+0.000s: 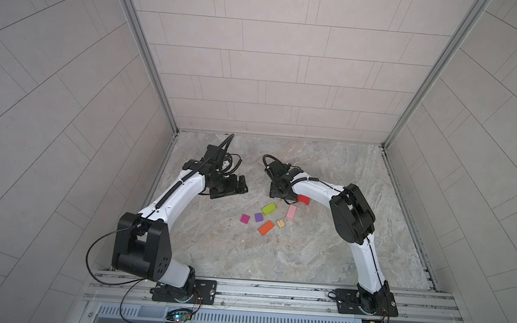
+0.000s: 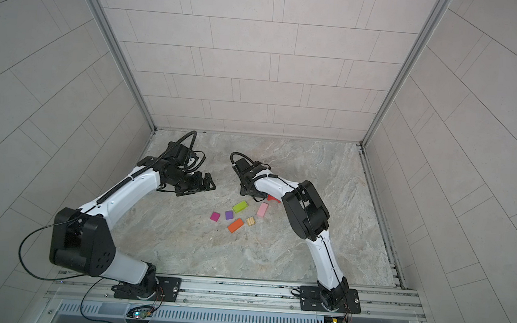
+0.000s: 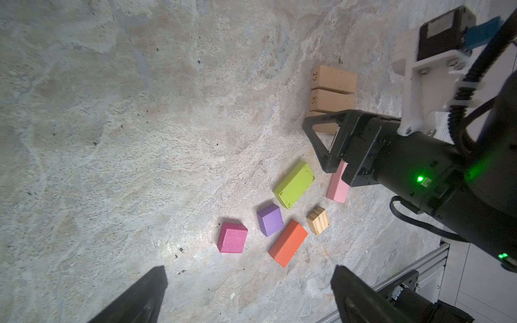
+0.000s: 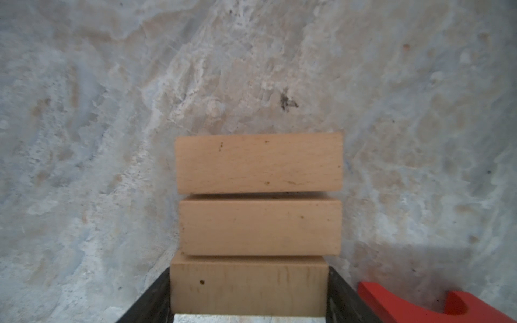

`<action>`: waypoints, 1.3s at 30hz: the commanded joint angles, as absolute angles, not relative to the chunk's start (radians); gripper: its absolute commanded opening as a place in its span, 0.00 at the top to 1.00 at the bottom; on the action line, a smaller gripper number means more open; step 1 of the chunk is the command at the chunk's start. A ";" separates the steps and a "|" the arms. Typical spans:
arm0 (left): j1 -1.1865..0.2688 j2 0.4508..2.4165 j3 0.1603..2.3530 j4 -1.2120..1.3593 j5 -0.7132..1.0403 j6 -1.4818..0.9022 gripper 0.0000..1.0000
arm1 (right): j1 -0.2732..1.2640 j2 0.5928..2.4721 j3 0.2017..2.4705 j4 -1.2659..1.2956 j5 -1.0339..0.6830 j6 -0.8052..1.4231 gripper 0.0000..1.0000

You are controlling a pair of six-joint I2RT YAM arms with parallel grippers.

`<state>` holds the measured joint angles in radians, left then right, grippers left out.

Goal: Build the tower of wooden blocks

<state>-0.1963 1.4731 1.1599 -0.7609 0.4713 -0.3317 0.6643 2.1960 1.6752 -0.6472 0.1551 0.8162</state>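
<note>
The marbled table (image 1: 243,255) carries three tan bars (image 4: 260,226) side by side near its middle. The right gripper (image 4: 249,271) is closed on the end tan bar (image 4: 249,290), with its fingers against both ends. The left gripper (image 3: 249,268), at far left, stands fully open and empty. Loose coloured blocks (image 1: 268,208) lie nearer.

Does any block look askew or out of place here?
Slightly: the third tan bar, between the jaws of the right gripper, sits shifted sideways out of line with the two tan bars beside it. Nothing looks damaged.
</note>
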 commanded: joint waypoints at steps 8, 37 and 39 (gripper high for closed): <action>-0.189 1.453 1.148 -0.764 0.476 -0.324 0.02 | 0.638 2.170 1.635 -0.671 0.162 0.770 0.29; -0.188 1.448 1.148 -0.762 0.471 -0.325 0.02 | 0.620 2.184 1.646 -0.659 0.116 0.750 0.27; -0.187 1.450 1.147 -0.762 0.471 -0.325 0.02 | 0.621 2.186 1.645 -0.660 0.115 0.753 0.26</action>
